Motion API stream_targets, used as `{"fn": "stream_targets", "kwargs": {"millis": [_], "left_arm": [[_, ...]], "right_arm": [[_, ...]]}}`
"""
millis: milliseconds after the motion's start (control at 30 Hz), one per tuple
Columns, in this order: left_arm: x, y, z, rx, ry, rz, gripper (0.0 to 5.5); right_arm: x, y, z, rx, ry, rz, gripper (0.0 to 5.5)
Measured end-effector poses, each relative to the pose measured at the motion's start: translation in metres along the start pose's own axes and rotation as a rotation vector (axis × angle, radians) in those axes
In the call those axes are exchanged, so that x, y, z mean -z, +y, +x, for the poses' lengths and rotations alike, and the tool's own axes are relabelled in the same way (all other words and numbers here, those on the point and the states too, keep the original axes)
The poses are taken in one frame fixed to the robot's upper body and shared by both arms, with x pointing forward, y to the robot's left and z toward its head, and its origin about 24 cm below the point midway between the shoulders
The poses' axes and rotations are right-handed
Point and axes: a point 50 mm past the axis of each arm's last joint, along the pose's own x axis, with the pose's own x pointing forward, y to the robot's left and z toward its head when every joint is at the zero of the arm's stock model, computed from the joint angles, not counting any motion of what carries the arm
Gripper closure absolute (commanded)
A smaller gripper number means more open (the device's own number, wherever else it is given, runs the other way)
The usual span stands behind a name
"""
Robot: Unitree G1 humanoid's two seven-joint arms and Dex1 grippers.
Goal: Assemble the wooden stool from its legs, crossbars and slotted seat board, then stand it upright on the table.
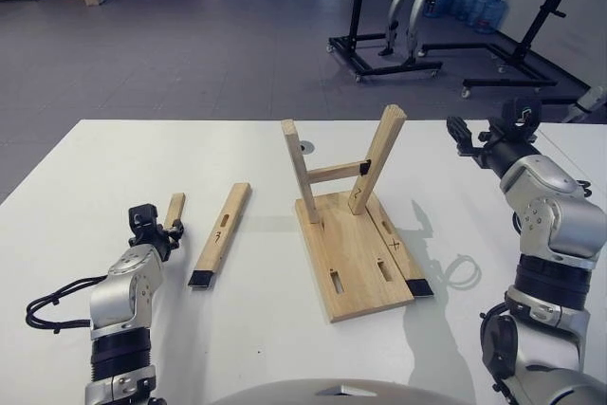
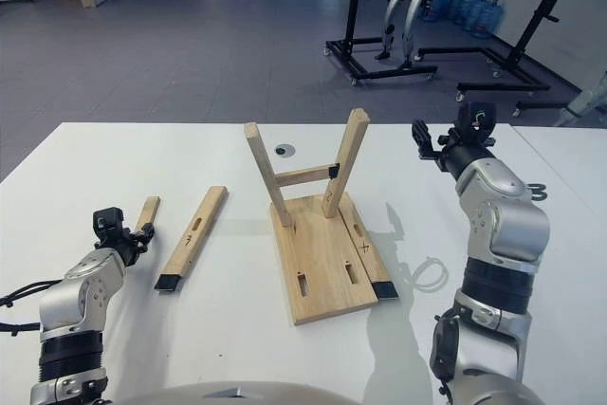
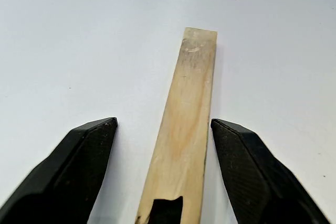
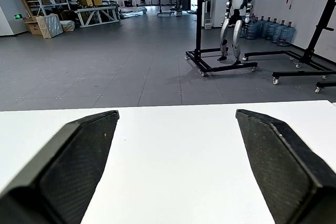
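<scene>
Both head views look forward and down over the white surface [image 1: 95, 177], sharing the part-built stool [image 2: 322, 272]. The left wrist view looks closely down on a wooden bar [image 3: 186, 129]; the right wrist view faces across the surface into the hall [image 4: 147, 51].

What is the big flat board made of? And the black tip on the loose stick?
Seat board: pale, bare-looking wood, with faint grain lines. Black tip on the loose leg: maybe rubber or plastic; matte, too small to tell.
</scene>
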Motion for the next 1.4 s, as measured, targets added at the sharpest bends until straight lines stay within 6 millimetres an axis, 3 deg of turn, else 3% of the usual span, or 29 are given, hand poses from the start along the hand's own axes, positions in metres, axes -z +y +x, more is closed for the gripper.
{"fn": "stream_targets", "kwargs": {"millis": [167,433,633,767,833,933,1000,1033,1100,1200,1267,1333,1400], "left_arm": [[0.001,-0.007,0.001,0.050,-0.007,0.021,2.91],[0.007,-0.001,0.001,0.014,0.020,0.048,4.15],[0.006,-0.002,0.000,0.003,0.017,0.066,4.22],[-0.006,-0.002,0.001,0.009,-0.016,0.051,4.22],[-0.033,-0.002,0.002,0.024,-0.106,0.063,4.22],[-0.126,-0.012,-0.015,0.110,-0.464,0.136,4.22],[-0.193,-0.033,-0.050,0.282,-0.741,0.125,4.22],[-0.213,-0.045,-0.067,0.391,-0.831,0.125,4.22],[-0.238,-0.067,-0.095,0.578,-0.953,0.160,4.22],[-0.253,-0.096,-0.120,0.725,-1.037,0.263,4.22],[-0.251,-0.118,-0.125,0.767,-1.065,0.360,4.22],[-0.244,-0.133,-0.123,0.800,-1.058,0.408,4.22],[-0.242,-0.137,-0.123,0.819,-1.061,0.404,4.22]], "right_arm": [[0.001,0.002,0.002,0.001,0.001,-0.005,1.43],[0.001,0.003,0.004,0.003,-0.002,-0.004,1.43],[0.004,0.003,0.005,0.005,0.010,0.012,1.43],[0.000,0.003,0.009,0.002,0.003,0.023,1.43],[-0.004,0.001,0.012,0.001,-0.006,0.034,1.43],[-0.024,-0.011,0.020,0.026,-0.055,0.070,1.43],[-0.047,-0.017,0.026,0.008,-0.115,0.130,1.43],[-0.061,-0.015,0.028,-0.029,-0.151,0.182,1.43],[-0.095,-0.003,0.030,-0.146,-0.224,0.299,1.43],[-0.146,0.043,0.024,-0.423,-0.298,0.405,1.43],[-0.173,0.095,0.014,-0.676,-0.297,0.498,1.43],[-0.175,0.140,0.006,-0.864,-0.229,0.585,1.43],[-0.165,0.163,0.001,-0.931,-0.163,0.644,1.43]]}}
